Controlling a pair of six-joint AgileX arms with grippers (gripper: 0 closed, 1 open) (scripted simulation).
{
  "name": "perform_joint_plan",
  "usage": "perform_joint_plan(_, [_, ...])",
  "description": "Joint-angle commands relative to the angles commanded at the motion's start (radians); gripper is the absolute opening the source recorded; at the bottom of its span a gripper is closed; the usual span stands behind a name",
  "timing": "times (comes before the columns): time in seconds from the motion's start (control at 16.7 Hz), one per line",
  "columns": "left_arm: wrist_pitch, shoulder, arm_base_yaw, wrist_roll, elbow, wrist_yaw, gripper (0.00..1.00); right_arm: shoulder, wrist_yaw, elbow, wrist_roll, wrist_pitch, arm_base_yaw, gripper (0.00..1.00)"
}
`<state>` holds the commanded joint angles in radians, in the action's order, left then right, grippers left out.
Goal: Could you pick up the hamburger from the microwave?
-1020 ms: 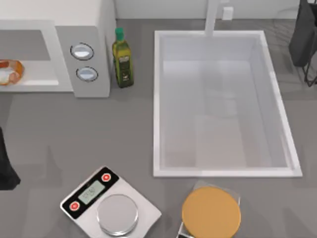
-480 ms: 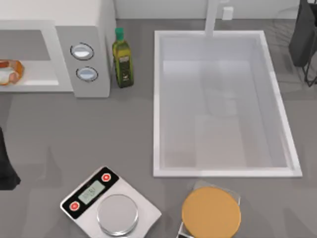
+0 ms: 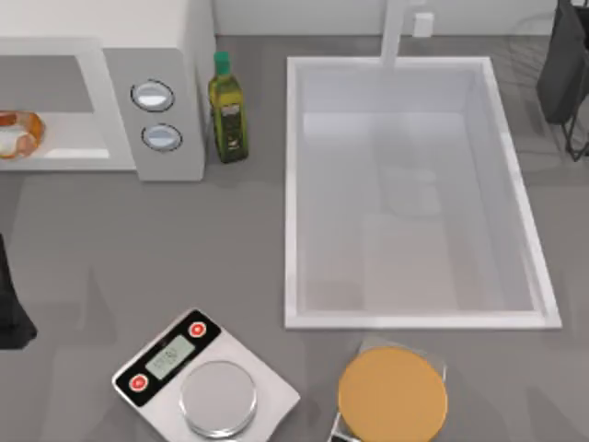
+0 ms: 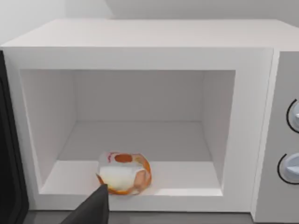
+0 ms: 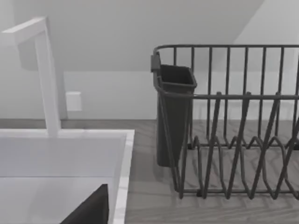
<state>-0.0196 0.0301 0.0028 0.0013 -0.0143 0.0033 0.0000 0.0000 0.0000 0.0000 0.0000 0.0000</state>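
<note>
Almost no change vs a sec ago — the left arm (image 3: 11, 313) only crept a little, well short of the microwave (image 3: 138, 55). The hamburger (image 4: 124, 172) sits untouched at the cavity's front edge (door open). Left pincer (image 4: 96, 207): open or closed, can't tell. Approach barely begun.

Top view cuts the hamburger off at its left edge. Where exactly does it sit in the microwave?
Observer: The hamburger lies whole on the floor of the microwave, close to the front lip.
Operator: Where is the left claw?
Observer: The left claw is low before the opening, aimed at the hamburger.
Operator: And the right?
Observer: The right claw faces a dish rack beside the sink.
</note>
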Motion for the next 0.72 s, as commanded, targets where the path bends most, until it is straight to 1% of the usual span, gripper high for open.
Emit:
perform_joint_plan(0.12, [-0.045,0.072,0.006,0.003,-0.033,0.008,1.0,0.0,0.0,0.0,0.0,0.0,0.0,1.0])
perform_joint_plan(0.3, [-0.15,0.259,0.022,0.01,-0.11,0.026,1.0,0.0,0.0,0.0,0.0,0.0,0.0,1.0])
perform_joint_plan(0.48, [-0.289,0.53,0.042,0.019,-0.212,0.05,1.0,0.0,0.0,0.0,0.0,0.0,0.0,1.0])
perform_joint_plan(0.72, [-0.506,0.976,0.073,0.034,-0.371,0.087,1.0,0.0,0.0,0.0,0.0,0.0,0.0,1.0])
